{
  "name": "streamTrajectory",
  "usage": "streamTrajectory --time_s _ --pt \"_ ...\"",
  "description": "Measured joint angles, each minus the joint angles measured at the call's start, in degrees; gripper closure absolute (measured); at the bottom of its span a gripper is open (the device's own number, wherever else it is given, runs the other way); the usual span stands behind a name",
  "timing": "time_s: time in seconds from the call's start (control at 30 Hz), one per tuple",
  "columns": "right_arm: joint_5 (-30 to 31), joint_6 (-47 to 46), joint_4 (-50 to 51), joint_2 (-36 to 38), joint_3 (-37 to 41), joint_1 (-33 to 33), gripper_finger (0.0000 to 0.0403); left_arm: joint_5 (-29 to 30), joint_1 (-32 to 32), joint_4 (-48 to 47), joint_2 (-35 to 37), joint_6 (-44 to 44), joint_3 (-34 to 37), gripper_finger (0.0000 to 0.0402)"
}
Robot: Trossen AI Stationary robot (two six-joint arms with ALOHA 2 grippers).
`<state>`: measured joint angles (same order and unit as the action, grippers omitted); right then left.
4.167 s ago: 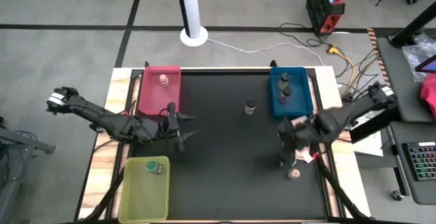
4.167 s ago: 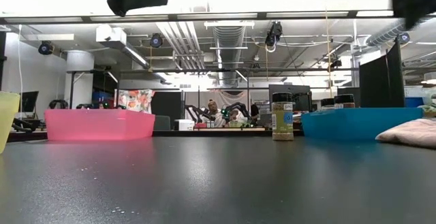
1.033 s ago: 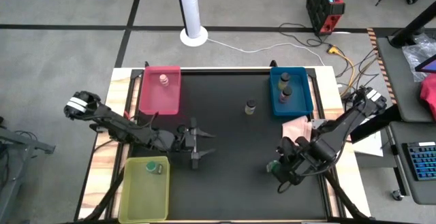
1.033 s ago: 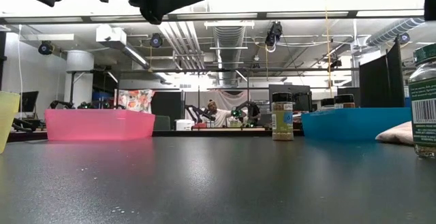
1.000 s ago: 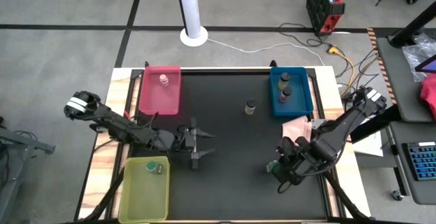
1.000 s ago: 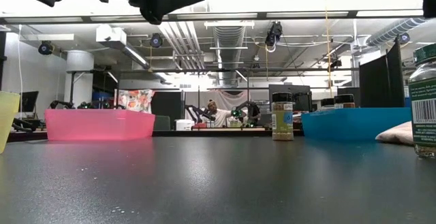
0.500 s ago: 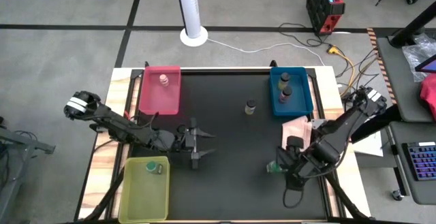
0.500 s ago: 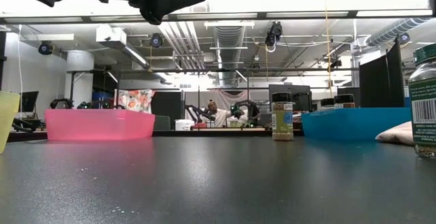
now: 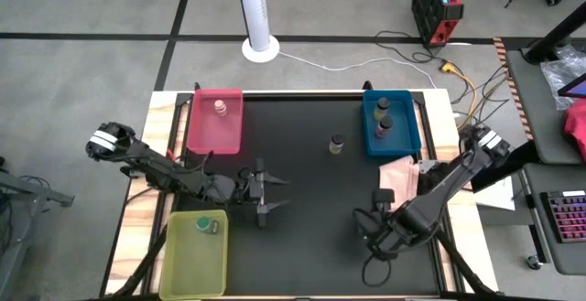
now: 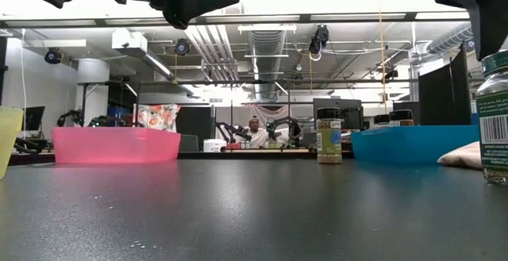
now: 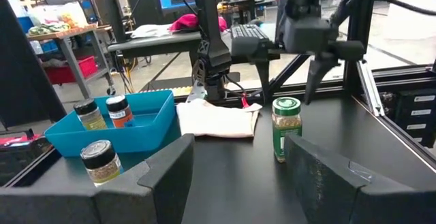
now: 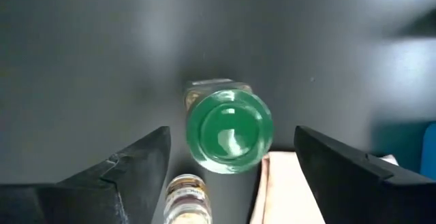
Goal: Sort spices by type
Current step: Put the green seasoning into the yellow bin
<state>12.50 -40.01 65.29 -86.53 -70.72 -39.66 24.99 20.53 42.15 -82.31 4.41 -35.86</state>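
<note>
1. The right gripper (image 9: 371,232) hangs over the black table (image 9: 302,246) near its front right part, the dark arm stretched in low from the right edge and bent down at the wrist so the fingers point at the tabletop.
2. Its two fingers (image 12: 129,166) are spread wide apart, holding nothing.
3. Directly below, between the spread fingers but touched by neither, stands a small clear cylindrical spice jar with a green lid (image 12: 228,129), upright on the table, just beside the crumpled pink cloth (image 11: 218,118).
4. The left gripper (image 9: 261,196) waits above the table's left centre, its arm reaching in from the left edge; its fingers (image 11: 163,176) are likewise apart and empty.
5. A dark-capped spice jar (image 9: 337,144) stands alone on the table, left of the blue plastic tray (image 9: 412,123).
6. Two dark-capped jars (image 11: 102,112) stand inside the blue tray.
7. A pinkish-topped jar (image 9: 220,107) sits in the red plastic tray (image 9: 206,136), and a green-lidded jar (image 9: 203,226) sits in the yellow-green plastic tray (image 9: 188,264).
</note>
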Motion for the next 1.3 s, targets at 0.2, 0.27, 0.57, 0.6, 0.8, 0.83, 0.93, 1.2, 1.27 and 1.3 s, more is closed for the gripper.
streamTrajectory --time_s 0.2,0.27,0.57,0.6,0.8,0.83,0.93,1.2,1.27,1.3 --pt "-0.7 -1.2 0.0 -1.9 0.0 0.7 0.0096 0.0 0.0 0.0 0.0 0.4 0.0 0.0190" --pt "0.2 -1.6 0.0 -2.0 0.0 0.7 0.0100 0.0 0.0 0.0 0.0 0.4 0.0 0.0190" --pt "-0.6 -0.4 -0.1 -1.8 0.0 1.6 0.0165 0.0 0.0 -0.1 0.0 0.4 0.0 0.0190" --pt "-1.3 -0.4 -0.1 -1.8 0.0 1.9 0.0177 0.0 0.0 -0.1 0.0 0.4 0.0 0.0190" --pt "-3.3 -0.4 -0.7 -1.7 0.1 2.9 0.0216 0.0 0.0 -0.2 0.0 0.4 0.0 0.0190" --pt "-3.4 -0.4 -0.8 -1.7 0.1 2.9 0.0216 0.0 0.0 -0.2 0.0 0.4 0.0 0.0190" --pt "-3.5 -0.4 -1.1 -1.7 0.1 3.0 0.0215 0.0 0.0 -0.2 0.0 0.4 0.0 0.0190" --pt "-3.5 -0.7 -1.9 -1.9 0.2 3.0 0.0194 0.0 0.0 -0.2 0.0 0.4 0.0 0.0190" --pt "-3.5 -1.2 -2.0 -2.2 0.2 3.0 0.0183 0.0 0.0 -0.3 0.0 0.4 0.0 0.0190" --pt "-3.5 -1.3 -2.0 -2.5 0.2 3.0 0.0177 0.0 0.0 -0.3 0.0 0.4 0.0 0.0190"
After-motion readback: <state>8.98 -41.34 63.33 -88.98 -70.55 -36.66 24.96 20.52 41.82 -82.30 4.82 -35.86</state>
